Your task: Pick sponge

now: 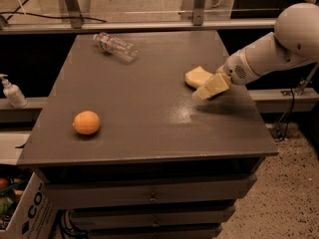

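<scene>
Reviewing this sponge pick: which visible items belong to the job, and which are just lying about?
Job: sponge; claw, right beside the sponge, over the table.
Lying about: orange; plastic bottle; pump dispenser, off the table.

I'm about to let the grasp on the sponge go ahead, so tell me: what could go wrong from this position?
1. The gripper sits at the near right corner of the sponge, not over its middle; a grasp here might catch only a corner or nudge the soft block away.
2. Both are pale yellow and overlap in this view, so contact is hard to judge.
3. The gripper looks low over the table; descending further may scrape it.
</scene>
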Controlling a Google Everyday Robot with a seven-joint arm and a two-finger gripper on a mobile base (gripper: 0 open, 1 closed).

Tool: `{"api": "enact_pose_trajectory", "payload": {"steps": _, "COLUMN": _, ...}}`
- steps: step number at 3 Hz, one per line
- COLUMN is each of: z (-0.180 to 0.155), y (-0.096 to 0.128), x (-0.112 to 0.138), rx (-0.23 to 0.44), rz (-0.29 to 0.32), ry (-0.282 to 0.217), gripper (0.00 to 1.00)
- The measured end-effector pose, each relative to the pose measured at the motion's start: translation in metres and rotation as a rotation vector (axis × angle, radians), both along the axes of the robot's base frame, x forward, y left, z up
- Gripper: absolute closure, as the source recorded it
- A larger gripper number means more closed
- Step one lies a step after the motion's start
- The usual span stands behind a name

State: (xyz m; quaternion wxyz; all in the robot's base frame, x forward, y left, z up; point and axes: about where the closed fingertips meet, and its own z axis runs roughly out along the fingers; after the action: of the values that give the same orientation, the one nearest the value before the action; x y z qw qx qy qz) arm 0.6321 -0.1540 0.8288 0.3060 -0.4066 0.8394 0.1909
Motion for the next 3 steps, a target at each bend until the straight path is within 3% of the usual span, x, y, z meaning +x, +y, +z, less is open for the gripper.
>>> {"api": "enact_pose_trajectory", "payload": {"steps": 2, "z": -0.006, "y": 0.003, "x": -0.003, "rx": 0.031, "rz": 0.011, "ry": -0.004, "gripper": 0.64}}
{"api": "enact_pose_trajectory", "payload": {"steps": 3, "z": 0.013, "y": 0.004, "x": 0.004, "rx": 0.054, "rz": 0.017, "ry": -0.034, "gripper": 0.87}}
